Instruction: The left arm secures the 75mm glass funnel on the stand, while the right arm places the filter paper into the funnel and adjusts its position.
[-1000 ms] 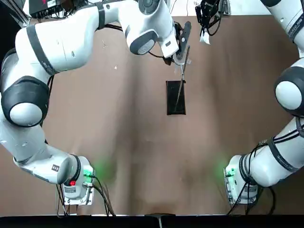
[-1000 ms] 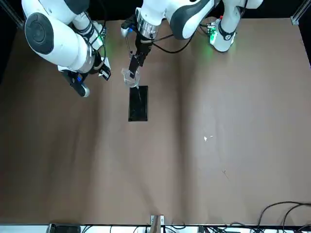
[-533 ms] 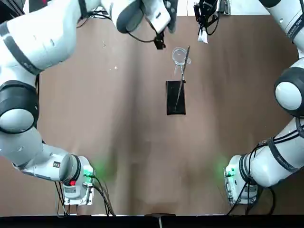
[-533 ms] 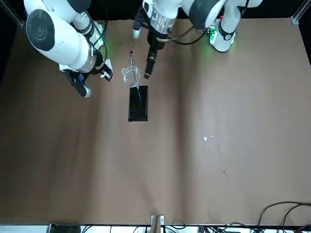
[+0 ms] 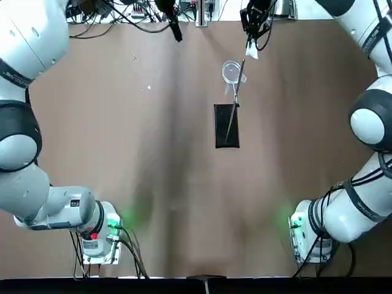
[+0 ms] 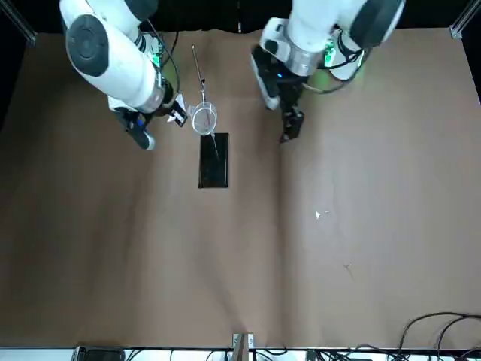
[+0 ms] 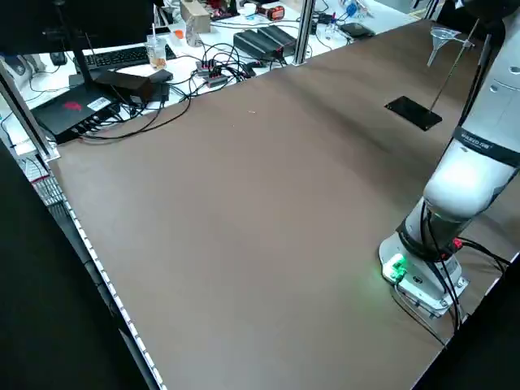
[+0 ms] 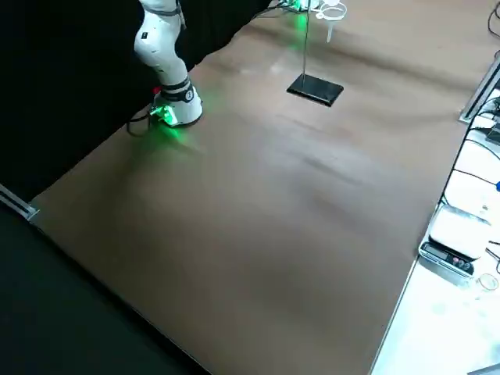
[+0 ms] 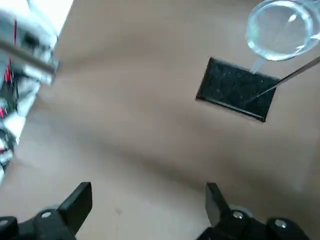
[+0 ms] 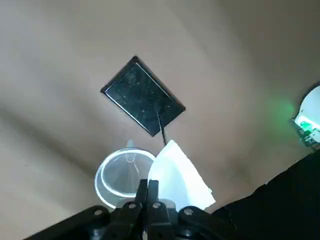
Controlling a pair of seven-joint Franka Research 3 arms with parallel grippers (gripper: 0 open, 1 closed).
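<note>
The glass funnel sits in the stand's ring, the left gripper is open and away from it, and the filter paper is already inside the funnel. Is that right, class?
Not quite: the filter paper is outside the funnel, held in the closed jaws of the right gripper beside it, as the right wrist view shows.

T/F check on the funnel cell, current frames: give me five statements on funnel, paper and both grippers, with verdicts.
1. The funnel is on the stand. True.
2. The left gripper grips the funnel. False: its fingers are open, away from it.
3. The right gripper holds the paper. True.
4. The paper is already inside the funnel. False: it is still outside, in the right fingers.
5. The stand's base is white. False: it is black.
</note>
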